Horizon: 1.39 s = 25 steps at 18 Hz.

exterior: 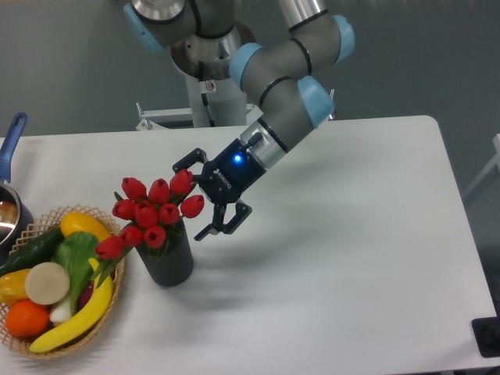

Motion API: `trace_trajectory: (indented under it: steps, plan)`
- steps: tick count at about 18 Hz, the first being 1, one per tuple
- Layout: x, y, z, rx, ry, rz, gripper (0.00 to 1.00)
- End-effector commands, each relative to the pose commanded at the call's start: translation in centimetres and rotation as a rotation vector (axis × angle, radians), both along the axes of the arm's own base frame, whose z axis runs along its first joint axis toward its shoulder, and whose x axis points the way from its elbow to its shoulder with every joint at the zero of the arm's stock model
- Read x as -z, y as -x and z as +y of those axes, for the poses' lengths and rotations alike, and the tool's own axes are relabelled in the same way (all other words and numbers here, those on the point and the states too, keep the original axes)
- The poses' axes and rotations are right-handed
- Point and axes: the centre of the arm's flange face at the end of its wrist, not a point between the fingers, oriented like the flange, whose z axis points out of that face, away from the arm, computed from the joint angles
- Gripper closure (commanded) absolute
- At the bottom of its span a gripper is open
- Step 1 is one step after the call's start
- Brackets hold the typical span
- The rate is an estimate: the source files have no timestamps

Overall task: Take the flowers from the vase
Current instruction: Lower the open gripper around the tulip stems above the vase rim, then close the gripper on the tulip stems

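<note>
The flowers [150, 212], a bunch of red tulip buds with green stems, stand upright in the vase [169, 262], a short dark cylinder left of the table's centre. My gripper [198, 197] is open, tilted and pointing left at the right side of the bunch. One finger [187, 162] reaches the upper right bud, the other finger [212, 229] hangs just right of the vase mouth. A red bud lies between the two fingers. The gripper holds nothing.
A wicker basket [109, 308] with a banana, orange, cucumber and other produce stands just left of the vase. A blue-handled pot [11, 156] sits at the left edge. The arm's base post [211, 98] is at the table's back.
</note>
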Motion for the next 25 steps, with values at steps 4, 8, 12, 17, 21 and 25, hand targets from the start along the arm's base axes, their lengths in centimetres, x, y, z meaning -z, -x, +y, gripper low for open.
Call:
trace_trajectory:
  steps: [4,8,12,17,21,25]
  plan:
    - [-0.3,-0.5,0.2,0.003,0.002,-0.010,0.12]
    - [-0.2,-0.9,0.4,0.001,0.017,-0.030,0.46]
    - [-0.8,-1.0,0.4,-0.023,0.041,-0.064,0.70]
    - [-1.9,-0.6,0.5,-0.025,0.021,-0.037,0.94]
    - [-2.0,-0.5,0.4,-0.031,0.023,-0.042,0.94]
    - [-3.7,-0.8,0.0,-0.059,0.033,-0.066,0.94]
